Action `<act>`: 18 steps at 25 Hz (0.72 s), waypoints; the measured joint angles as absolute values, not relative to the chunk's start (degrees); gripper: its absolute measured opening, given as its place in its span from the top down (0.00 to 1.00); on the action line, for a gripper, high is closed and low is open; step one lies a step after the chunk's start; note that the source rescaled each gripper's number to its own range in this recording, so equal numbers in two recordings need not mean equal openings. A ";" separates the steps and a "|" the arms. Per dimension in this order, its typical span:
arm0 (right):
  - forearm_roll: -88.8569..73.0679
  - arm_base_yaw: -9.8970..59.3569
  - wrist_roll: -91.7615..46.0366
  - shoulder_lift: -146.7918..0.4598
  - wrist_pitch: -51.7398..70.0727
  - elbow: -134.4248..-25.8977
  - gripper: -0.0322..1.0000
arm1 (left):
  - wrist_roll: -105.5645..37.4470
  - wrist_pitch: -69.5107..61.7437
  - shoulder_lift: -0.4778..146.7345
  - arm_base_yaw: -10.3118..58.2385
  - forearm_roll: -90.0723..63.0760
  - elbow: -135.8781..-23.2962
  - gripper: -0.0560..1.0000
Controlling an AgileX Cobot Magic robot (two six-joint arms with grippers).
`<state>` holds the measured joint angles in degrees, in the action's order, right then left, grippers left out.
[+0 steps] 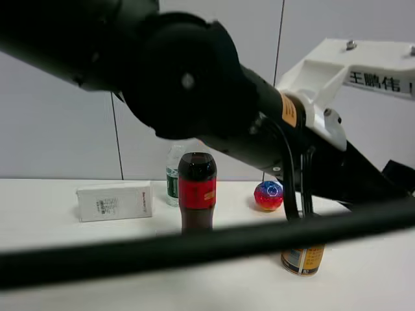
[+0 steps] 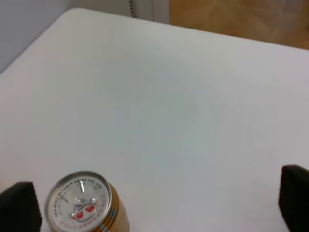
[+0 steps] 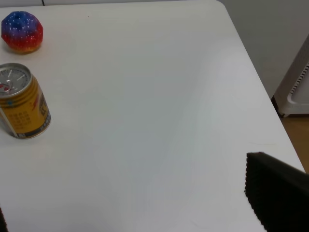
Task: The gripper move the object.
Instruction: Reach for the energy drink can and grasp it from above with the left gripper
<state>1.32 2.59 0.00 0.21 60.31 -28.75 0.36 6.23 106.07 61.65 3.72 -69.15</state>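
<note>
The gold-orange can stands upright on the white table, to the right of the cola bottle, partly hidden by a dark arm with a white bracket. In the left wrist view the can shows its silver top, just inside one finger pad. The left gripper is wide open above the table, untouching the can. In the right wrist view the can stands far from the open, empty right gripper, whose one finger shows.
A tall cola bottle, a clear water bottle behind it, a white box and a red-blue ball stand at the back. The table edge and wood floor show.
</note>
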 joint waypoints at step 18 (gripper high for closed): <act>1.32 2.59 0.00 0.21 60.31 -28.75 0.00 | 4.24 20.94 115.70 58.56 0.00 -69.15 0.00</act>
<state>1.32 2.59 0.00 0.21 60.31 -28.75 4.24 20.94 115.70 58.56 0.00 -69.15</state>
